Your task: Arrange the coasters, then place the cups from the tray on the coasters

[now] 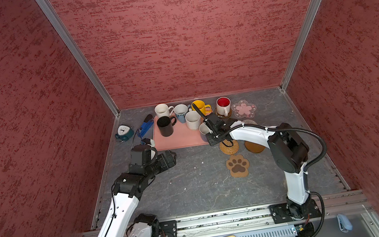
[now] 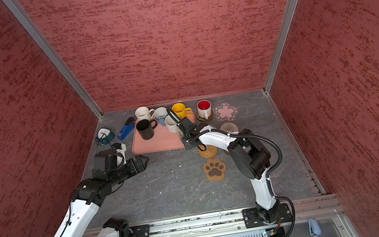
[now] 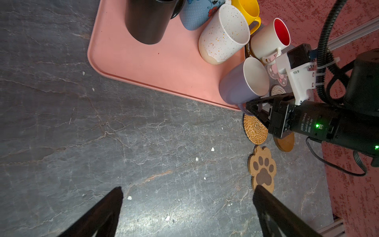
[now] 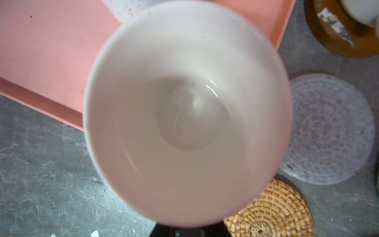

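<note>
from where i stand, the right pincer (image 3: pixel 251 106) is narrow, its fingers pinched on the handle of the lavender mug (image 3: pixel 235 90). this mug is at the near right corner of the pink tray (image 3: pixel 164 67), and i cannot tell if its base touches the tray or is a little above it. the right wrist view looks straight down into its white inside, a bit blurred. just beside that corner, on the grey table (image 1: pixel 194 188), lie the tan rattan coaster (image 1: pixel 229 147) and the grey crochet coaster (image 4: pixel 328 129); the paw-print coaster (image 1: pixel 238 165) is nearer to the front. the mug with red inside (image 1: pixel 223 105) stands on an amber disc (image 1: pixel 218 113), next to the pink flower coaster (image 1: pixel 244 108). the black mug (image 1: pixel 166 126) and the speckled mug (image 1: pixel 193 120) stand upright on the tray. the left pincer (image 3: pixel 188 190) is wide open and holds nothing, above the table in front of the tray's near left corner.
</note>
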